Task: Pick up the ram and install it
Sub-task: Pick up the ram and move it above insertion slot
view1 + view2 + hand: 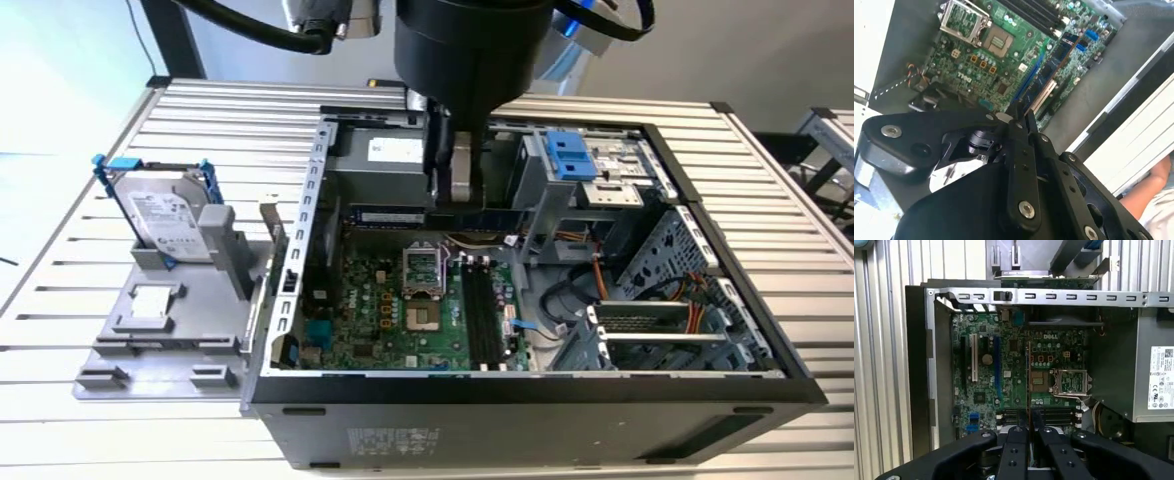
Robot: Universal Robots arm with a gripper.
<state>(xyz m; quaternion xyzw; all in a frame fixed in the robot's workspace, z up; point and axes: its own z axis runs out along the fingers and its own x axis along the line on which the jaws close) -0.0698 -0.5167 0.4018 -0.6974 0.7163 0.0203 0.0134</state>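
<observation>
1. Exterior view: the gripper [458, 205] is pressed together on the ram [390, 214]. The ram hangs over the twelve o'clock end of the motherboard [380, 300], inside the open computer case [534, 420].
2. The black slots [482, 312] lie at six o'clock from the gripper and run from twelve to six, while the ram seems to lie from nine to three. If it went down without a turn, it would likely sit across the slots and could bend or crack.
3. In both wrist views the gripper [1021, 117] [1028, 430] grasps only a short part of the ram [1056, 62] [1028, 380]. A sideways push could twist the ram in this grip, so that it meets a slot tilted.
4. The processor socket [424, 268] stands just beside the slots, at nine o'clock of them. A drifting path could strike its delicate contacts.
5. Loose cables [574, 300] at three o'clock of the slots could catch a corner of the ram.
6. In the second wrist view a person's arm [1149, 197] is near the case, and a wide swing could probably reach it.
</observation>
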